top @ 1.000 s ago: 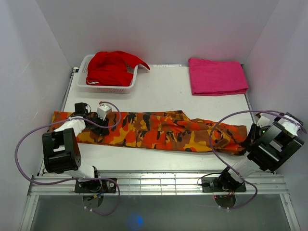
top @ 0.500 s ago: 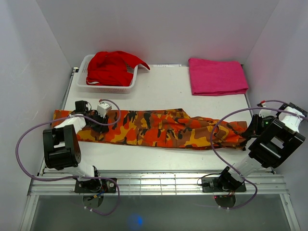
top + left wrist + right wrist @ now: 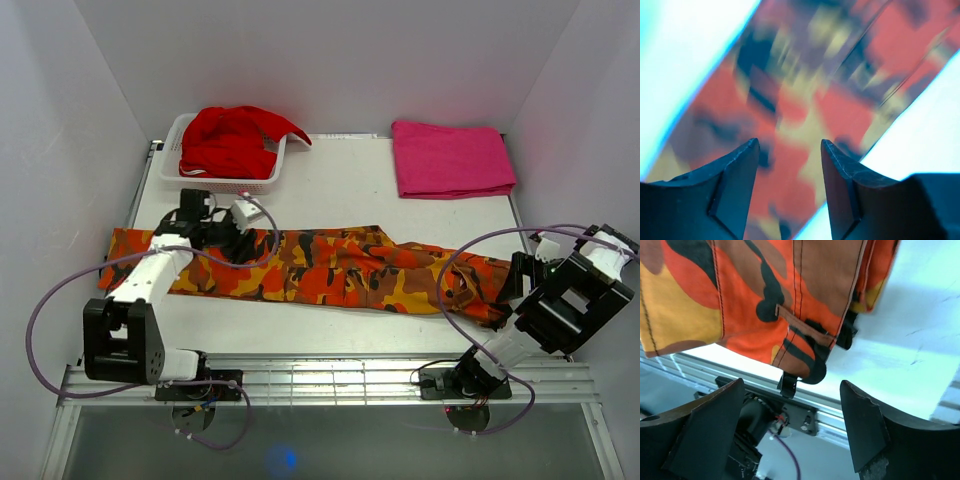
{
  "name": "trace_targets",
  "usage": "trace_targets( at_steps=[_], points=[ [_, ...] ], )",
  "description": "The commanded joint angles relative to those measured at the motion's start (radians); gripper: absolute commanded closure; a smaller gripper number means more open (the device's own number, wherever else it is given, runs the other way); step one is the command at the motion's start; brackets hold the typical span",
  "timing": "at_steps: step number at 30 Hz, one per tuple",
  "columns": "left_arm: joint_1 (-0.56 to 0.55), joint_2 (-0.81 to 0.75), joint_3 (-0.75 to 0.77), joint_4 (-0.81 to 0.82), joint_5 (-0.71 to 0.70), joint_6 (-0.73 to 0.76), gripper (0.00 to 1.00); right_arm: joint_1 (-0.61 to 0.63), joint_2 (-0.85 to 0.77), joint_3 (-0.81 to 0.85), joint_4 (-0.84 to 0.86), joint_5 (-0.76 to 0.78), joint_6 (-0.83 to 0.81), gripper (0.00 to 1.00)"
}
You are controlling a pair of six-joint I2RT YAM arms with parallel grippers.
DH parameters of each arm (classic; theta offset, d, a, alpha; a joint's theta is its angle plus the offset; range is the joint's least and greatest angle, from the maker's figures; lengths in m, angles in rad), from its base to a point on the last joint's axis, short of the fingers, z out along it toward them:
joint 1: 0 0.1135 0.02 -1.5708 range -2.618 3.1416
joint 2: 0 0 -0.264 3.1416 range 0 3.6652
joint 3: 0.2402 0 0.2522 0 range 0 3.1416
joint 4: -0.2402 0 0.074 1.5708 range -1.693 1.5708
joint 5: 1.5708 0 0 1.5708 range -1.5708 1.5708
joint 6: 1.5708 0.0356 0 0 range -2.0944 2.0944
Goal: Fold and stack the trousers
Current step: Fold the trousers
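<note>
Nearest the arms' bases, the trousers point(image 3: 340, 270) are spread lengthwise across the table point(image 3: 330, 190), with the leg ends to the left and the waist to the right by the front rail point(image 3: 805, 415). They are judged to be light, soft and limp, likely to sag and crease wherever unsupported. A hold is therefore best taken on stitched, doubled parts: the waistband near its belt loop point(image 3: 800, 322), and the hems. The right gripper point(image 3: 792, 385) is held at the waist end, its fingers spread wide with nothing between them. The left gripper point(image 3: 789, 145) is poised over the legs, fingers parted and nothing pinched. That wrist view is blurred, so seams can only faintly be made out there, and the layers underneath are hidden. Farther back, well apart from the trousers, a basket point(image 3: 170, 165) of red clothing point(image 3: 230, 140) and a folded pink cloth point(image 3: 450, 158) are seen.
</note>
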Motion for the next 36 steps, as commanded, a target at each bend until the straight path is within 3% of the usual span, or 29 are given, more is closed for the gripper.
trace_targets(
  at_steps=[1,3,6,8,10,12,15,18,19,21,28,36],
  points=[
    [-0.263,-0.067,0.054,0.116,0.032,-0.087,0.37,-0.027,-0.002,-0.052,-0.026,0.027,0.068,0.17],
    [-0.394,-0.05,0.048,0.281,-0.066,-0.122,0.36,-0.043,0.013,-0.076,-0.009,-0.014,0.107,0.16],
    [-0.712,0.031,0.024,0.521,-0.233,-0.089,0.36,-0.062,0.027,-0.085,0.009,-0.054,0.152,0.11],
    [-0.803,0.135,0.036,0.716,-0.289,-0.074,0.36,-0.073,0.035,-0.088,0.009,-0.067,0.167,0.1],
    [-0.897,0.227,0.077,0.8,-0.297,-0.046,0.35,-0.079,0.038,-0.101,0.014,-0.062,0.168,0.09],
    [-0.937,0.37,0.152,0.921,-0.272,-0.046,0.34,-0.08,0.058,-0.111,0.006,-0.073,0.158,0.09],
    [-0.986,0.528,0.254,1.033,-0.223,-0.055,0.32,-0.08,0.114,-0.122,0.005,-0.1,0.128,0.19],
    [-1.034,0.62,0.286,1.147,-0.171,-0.041,0.3,-0.08,0.142,-0.115,-0.003,-0.152,0.089,0.34],
    [-1.044,0.634,0.286,1.174,-0.148,-0.035,0.29,-0.08,0.145,-0.113,-0.009,-0.163,0.079,0.45],
    [-1.077,0.657,0.294,1.225,-0.133,-0.015,0.28,-0.08,0.145,-0.102,-0.033,-0.192,0.049,0.58],
    [-1.144,0.714,0.309,1.33,-0.114,0.025,0.25,-0.076,0.113,-0.038,-0.083,-0.263,0.003,0.92],
    [-1.178,0.809,0.392,1.376,-0.143,0.084,0.22,-0.062,0.05,-0.016,-0.084,-0.327,-0.024,0.92]
  ],
)
